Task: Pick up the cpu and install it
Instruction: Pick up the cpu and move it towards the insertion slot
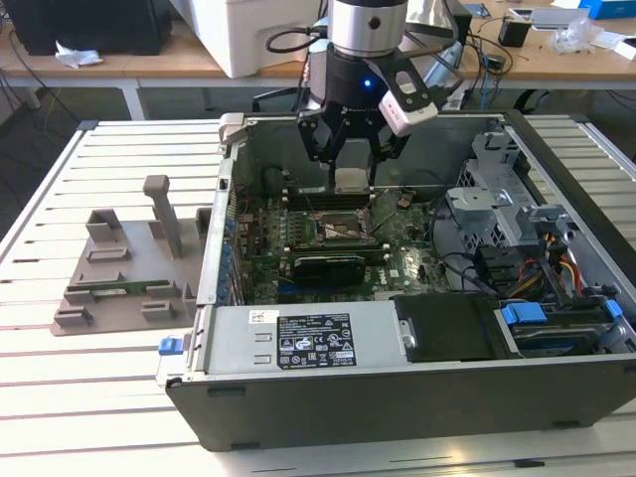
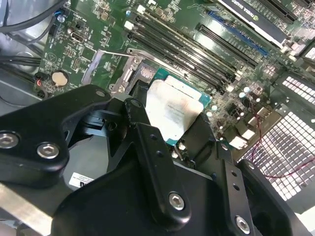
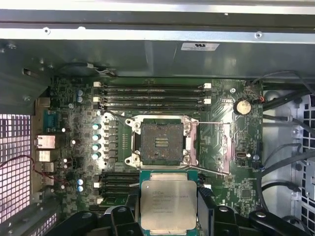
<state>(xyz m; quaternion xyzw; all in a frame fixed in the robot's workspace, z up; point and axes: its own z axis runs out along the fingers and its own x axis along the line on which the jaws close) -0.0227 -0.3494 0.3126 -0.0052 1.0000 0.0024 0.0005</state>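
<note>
- Cpu pinched by two opposite edges in gripper, hanging inside open computer case above motherboard.
- First wrist view: bare socket, retention frame swung open, near cpu's silver top; seen small and partly blocked in exterior view.
- Case on white slatted table; grey moulded tray at exterior view's left; cluttered desks behind.
- Gap between cpu and board hard to judge; chip's near edge hidden behind black fingers in second wrist view.

The cpu is showing a pale silver-grey top with a teal-green rim. The tool is showing matte black, dotted with silver screws. The motherboard is showing dark green with black slots. The tray is showing plain grey against the desk and its white slats.
</note>
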